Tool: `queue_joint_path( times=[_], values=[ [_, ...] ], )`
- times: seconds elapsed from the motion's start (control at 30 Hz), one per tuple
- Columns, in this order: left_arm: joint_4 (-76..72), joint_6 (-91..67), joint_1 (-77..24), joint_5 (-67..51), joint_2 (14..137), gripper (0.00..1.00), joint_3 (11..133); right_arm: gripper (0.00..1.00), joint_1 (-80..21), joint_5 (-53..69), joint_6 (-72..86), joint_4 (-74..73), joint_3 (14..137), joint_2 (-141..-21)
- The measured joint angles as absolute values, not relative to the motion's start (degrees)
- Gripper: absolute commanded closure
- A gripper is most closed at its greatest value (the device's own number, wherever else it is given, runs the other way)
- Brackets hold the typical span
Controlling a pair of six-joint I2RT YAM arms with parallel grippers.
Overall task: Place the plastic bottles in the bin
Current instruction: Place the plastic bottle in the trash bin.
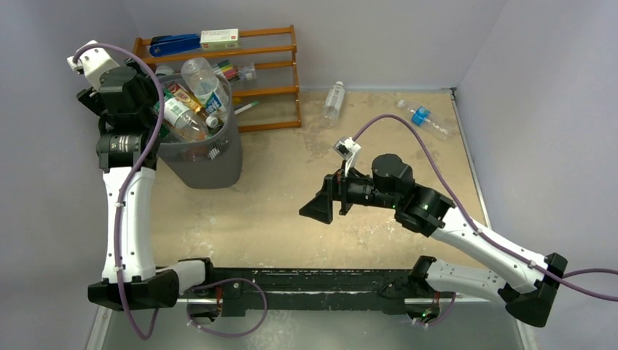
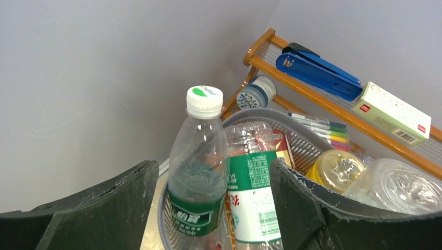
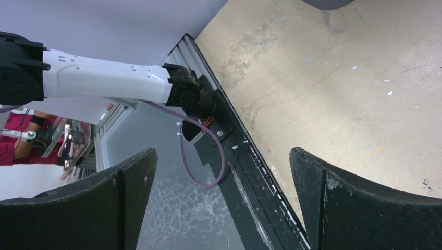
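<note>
a: ok, l claw (image 2: 213, 172) status?
b: jaws apart, over the bin (image 1: 208, 164). white-cap bottle (image 2: 200, 166) stands upright btwn the fingers, in the bin, looks free of both pads.
a: r claw (image 3: 221, 153)?
b: wide apart, empty, hanging over bare table (image 1: 291, 197).
a: what's left?
b: two on the table: clear bottle (image 1: 334, 98) just by the rack (image 1: 270, 51), blue-label bottle (image 1: 421, 117) near the far right corner.
a: risks?
b: bin's heaped, bottles (image 1: 202, 84) poke above the rim. if l claw pulls out crooked, a finger could snag the white cap and tip it out. more dropped on top may roll off. also corner one's close to the wall, tight reach imo, and round, so a nudge sends it rolling.
</note>
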State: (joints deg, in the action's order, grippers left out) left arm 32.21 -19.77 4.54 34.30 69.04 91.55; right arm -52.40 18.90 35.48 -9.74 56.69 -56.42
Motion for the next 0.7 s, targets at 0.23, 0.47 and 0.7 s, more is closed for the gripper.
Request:
queue_joint_path(
  times=[0.23,0.47,0.7],
  values=[
    [41.4,-25.0,4.5,31.1,70.3,0.2,99.9,0.0,-52.4,18.9,35.9,-9.9,55.6,-54.9],
    [47.1,-28.6,4.5,24.0,71.2,0.19,108.4,0.0,-52.4,18.9,36.8,-9.5,52.5,-54.3],
    [49.0,-30.3,4.5,19.7,70.5,0.17,108.4,0.0,-52.4,18.9,37.5,-8.5,50.4,-54.4]
  ],
)
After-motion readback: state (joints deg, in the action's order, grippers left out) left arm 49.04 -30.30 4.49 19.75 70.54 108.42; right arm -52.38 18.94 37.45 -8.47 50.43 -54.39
